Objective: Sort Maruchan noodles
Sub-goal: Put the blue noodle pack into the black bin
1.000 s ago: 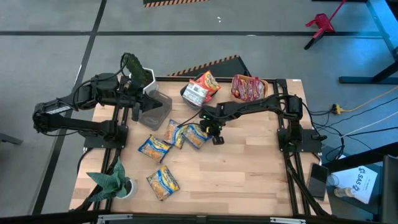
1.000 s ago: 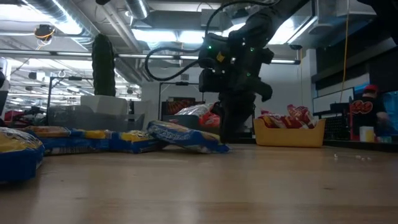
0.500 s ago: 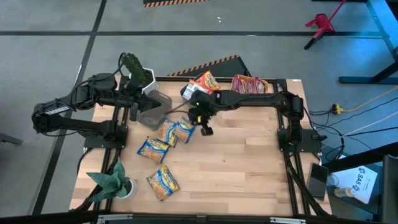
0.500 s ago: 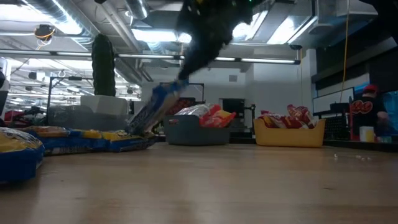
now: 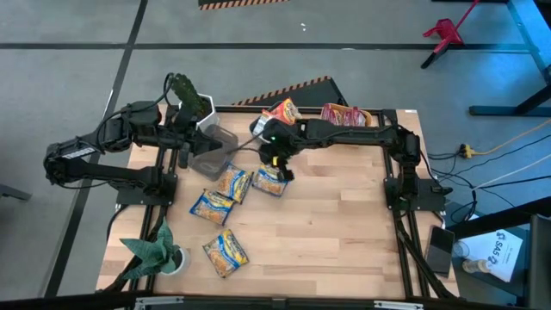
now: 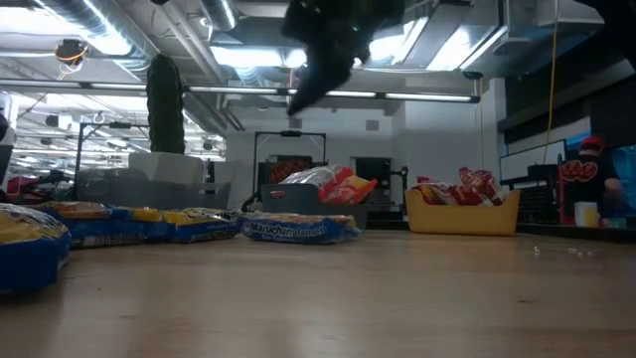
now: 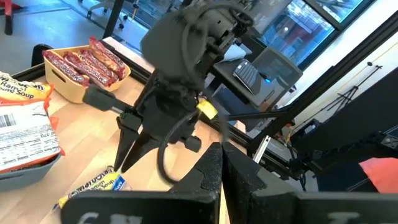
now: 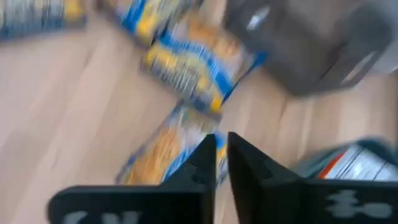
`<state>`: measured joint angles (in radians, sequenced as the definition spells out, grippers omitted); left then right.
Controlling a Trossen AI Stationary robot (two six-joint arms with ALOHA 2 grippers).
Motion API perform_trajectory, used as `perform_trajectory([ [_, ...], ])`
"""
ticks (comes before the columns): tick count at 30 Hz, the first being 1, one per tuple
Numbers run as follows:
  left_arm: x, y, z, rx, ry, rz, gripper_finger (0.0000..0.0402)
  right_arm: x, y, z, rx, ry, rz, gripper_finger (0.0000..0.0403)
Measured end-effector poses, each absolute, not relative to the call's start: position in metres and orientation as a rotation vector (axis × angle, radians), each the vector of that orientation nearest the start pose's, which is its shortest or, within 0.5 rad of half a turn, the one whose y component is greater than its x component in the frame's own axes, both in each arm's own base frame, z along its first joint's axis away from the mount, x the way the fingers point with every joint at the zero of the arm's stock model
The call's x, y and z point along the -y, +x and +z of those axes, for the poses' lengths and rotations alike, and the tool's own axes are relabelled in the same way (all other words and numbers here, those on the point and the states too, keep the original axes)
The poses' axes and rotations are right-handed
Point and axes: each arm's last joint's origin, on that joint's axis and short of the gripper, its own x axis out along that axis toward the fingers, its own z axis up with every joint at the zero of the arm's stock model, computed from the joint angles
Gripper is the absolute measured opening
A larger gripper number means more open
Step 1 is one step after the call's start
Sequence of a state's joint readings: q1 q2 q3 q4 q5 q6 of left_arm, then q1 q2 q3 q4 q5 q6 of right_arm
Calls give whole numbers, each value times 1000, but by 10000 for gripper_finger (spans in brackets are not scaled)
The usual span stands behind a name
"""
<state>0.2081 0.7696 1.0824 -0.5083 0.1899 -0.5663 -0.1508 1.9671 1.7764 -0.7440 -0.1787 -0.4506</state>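
Four crinkly blue-and-yellow plastic noodle packets [image 5: 232,183] lie loose on the pale wooden surface [image 5: 327,232], none sorted yet. The right gripper [image 5: 281,171] hovers above the nearest one, jaws nearly together and empty; it should descend and pinch. The left gripper [image 5: 187,155] waits shut beside the grey plastic bin [image 5: 213,148]. Open room lies toward the near edge.
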Motion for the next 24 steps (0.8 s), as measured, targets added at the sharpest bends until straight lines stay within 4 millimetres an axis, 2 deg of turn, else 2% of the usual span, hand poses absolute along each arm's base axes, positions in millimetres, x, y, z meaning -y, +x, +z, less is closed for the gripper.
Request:
perform_trajectory([
  [4,-23,138,401,-182,-600,71,0,45,420,255,-1001,-344,293,93],
  [7,-23,137,401,-187,-574,68,0,20,419,231,-977,-410,398,157],
  [9,-23,137,400,-198,-572,72,0,0,419,214,-949,-527,443,194],
  [12,-24,137,398,-208,-577,90,0,-25,412,188,-967,-740,391,236],
  [14,-24,137,397,-215,-579,94,0,-35,410,178,-961,-825,326,256],
  [18,-24,137,397,-219,-580,96,0,-35,403,163,-985,-856,210,276],
  [24,-24,137,397,-218,-580,101,0,-28,397,151,-998,-644,215,273],
])
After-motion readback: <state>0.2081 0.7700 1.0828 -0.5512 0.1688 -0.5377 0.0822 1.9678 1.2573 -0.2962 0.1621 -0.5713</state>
